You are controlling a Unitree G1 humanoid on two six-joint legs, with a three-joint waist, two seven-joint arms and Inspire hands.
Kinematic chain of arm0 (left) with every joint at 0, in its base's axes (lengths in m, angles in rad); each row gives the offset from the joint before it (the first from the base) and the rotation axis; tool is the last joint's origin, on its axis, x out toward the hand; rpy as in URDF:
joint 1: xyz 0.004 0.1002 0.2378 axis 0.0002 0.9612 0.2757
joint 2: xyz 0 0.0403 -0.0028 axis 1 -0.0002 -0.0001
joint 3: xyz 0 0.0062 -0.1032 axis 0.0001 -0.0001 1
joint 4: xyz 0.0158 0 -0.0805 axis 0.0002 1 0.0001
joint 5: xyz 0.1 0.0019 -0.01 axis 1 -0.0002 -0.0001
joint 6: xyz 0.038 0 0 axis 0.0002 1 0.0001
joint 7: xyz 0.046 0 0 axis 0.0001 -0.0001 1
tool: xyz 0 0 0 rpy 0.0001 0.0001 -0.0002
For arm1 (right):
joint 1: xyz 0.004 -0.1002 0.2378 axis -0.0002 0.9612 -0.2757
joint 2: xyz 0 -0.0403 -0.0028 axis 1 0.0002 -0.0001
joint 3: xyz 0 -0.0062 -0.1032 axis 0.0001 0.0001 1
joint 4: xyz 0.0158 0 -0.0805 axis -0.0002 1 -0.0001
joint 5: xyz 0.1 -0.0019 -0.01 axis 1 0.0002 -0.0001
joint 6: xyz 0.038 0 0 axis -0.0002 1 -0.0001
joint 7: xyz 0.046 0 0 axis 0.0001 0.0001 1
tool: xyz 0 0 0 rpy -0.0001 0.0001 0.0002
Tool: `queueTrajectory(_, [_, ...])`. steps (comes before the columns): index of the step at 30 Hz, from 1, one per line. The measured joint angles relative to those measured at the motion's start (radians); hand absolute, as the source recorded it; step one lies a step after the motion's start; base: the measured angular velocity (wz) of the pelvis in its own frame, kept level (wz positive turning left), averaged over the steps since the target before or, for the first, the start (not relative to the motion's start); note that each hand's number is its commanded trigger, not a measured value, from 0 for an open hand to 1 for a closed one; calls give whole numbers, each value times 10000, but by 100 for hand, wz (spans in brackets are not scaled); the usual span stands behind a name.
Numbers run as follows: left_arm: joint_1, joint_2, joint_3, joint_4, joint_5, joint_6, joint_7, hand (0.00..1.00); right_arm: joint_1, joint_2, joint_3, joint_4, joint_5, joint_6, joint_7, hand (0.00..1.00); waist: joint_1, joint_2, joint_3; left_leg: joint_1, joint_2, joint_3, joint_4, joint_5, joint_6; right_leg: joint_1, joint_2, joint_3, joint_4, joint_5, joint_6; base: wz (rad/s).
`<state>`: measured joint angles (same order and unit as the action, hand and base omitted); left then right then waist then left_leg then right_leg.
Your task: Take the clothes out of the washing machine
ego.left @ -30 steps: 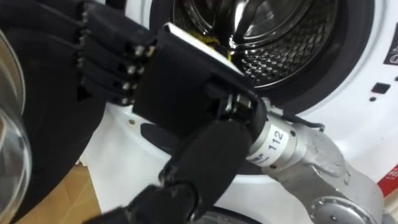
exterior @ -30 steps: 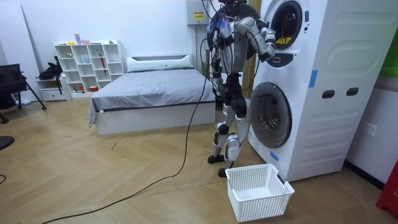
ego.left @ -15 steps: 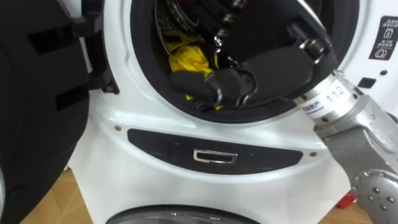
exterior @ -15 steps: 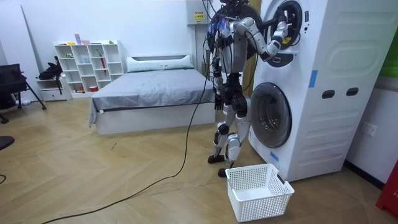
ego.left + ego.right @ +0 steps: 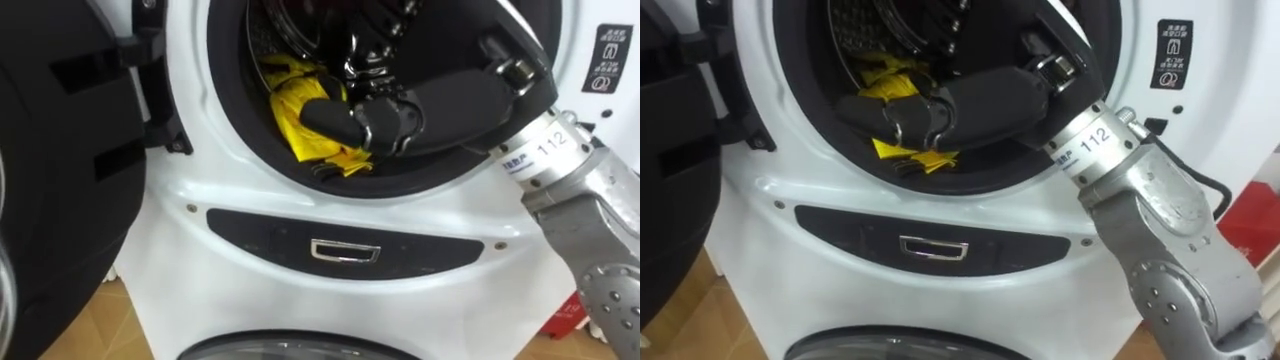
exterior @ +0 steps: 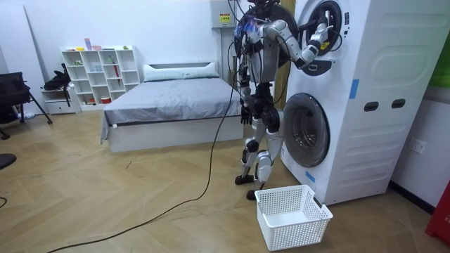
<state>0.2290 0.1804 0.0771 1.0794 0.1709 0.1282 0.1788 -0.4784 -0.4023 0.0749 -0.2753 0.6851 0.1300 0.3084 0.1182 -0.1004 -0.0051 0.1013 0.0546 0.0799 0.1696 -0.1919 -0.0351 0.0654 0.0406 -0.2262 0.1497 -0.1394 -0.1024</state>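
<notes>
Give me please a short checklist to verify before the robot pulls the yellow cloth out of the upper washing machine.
1. Door of the upper washing machine open: ok.
2. Right hand inside the drum, on the yellow garment: ok.
3. Firm hold on the garment: cannot tell.
4. Garment free of the drum's lower rim: cannot tell; it lies right at it.
5. White laundry basket on the floor before the machines: ok.

Right hand [image 5: 985, 95] inside washing machine drum [image 5: 855, 25], fingers [image 5: 865, 106] at yellow cloth [image 5: 902, 152]
</notes>
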Motion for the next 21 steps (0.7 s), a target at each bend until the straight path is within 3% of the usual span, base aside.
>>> queueTrajectory(4, [-10, 31, -9, -16, -13, 83, -2, 0, 0, -109, 210, 455, -815, 37, -11, 0, 24, -142, 0, 39, -1, -11, 4, 0, 0, -25, -8, -22, 1, -28, -6, 0])
queueTrajectory(7, [-28, 102, 7, -90, -6, 174, -130, 0, -4, -122, 249, 842, -1611, 42, 14, 0, 134, -318, -47, 103, -6, -27, -3, 0, 0, 12, -10, -21, 17, -42, -5, 0])
queueTrajectory(11, [-162, 321, 3, -81, -7, 199, -163, 0, -32, -365, 417, 1498, -3459, 241, 27, 0, 305, -586, 12, 112, -4, -24, -21, 0, 0, 46, -3, -19, 23, -50, -11, 0])
queueTrajectory(17, [-195, 322, 222, -70, -12, 331, -312, 0, -519, -354, 598, 2084, -5160, 354, 107, 0, 303, -633, 44, -7, -72, -148, -21, 3, 6, -9, -84, -148, 27, -74, 51, 5])
queueTrajectory(21, [-183, 304, 239, -94, -6, 343, -326, 0, -708, -351, 709, 2433, -5468, 351, 128, 0, 286, -650, 40, -33, -101, -162, -16, 33, 54, -126, -140, -212, 94, -103, 58, 2])
